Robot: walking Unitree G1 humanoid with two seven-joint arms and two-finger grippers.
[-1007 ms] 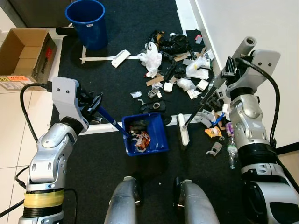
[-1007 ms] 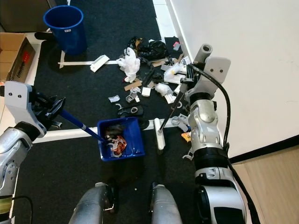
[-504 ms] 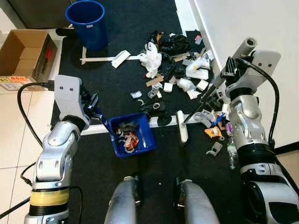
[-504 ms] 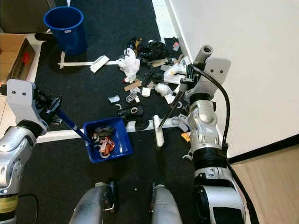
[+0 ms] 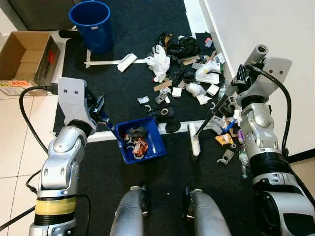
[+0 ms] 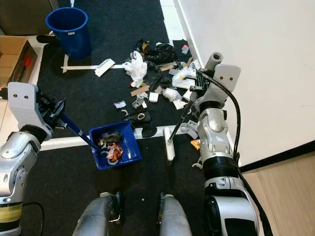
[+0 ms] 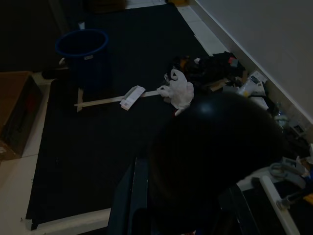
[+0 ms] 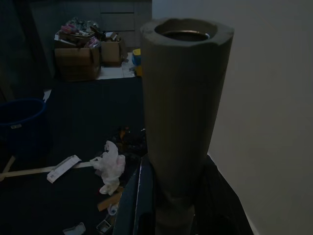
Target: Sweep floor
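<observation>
The black carpet (image 5: pixel 133 64) takes up most of the floor, and across it runs a white tape line (image 6: pixel 69 140) that serves as my marker. Beyond that line, against the white wall (image 5: pixel 275 29), sprawls the litter pile (image 5: pixel 189 73): a white plastic bag (image 5: pixel 159 60), black wrappers, cardboard scraps and small boxes. Farther still beyond the line stand the blue bin (image 5: pixel 91 22) and an open cardboard box (image 5: pixel 22 56).

The blue dustpan (image 5: pixel 141 142) sits just on the near side of the tape line, already carrying a clump of rubbish. Over the last second it has been pulled back toward the robot's left, away from the broom head, then nudged forward a little. The left gripper (image 5: pixel 100 109) is closed around the dustpan's blue handle (image 6: pixel 78 132), right above the tape line.

The broom head (image 6: pixel 169 143), a white bar, lies on the near side of the line too, and it has slid slightly toward the wall, so the gap between it and the pan is wider than before. The right gripper (image 5: pixel 235 87) holds the broom's dark pole (image 6: pixel 181 120) above the pile's edge; I cannot tell how tightly its fingers close.

To my eye, one load is collected and the pair has separated, while most of the litter beyond the line remains unswept.
</observation>
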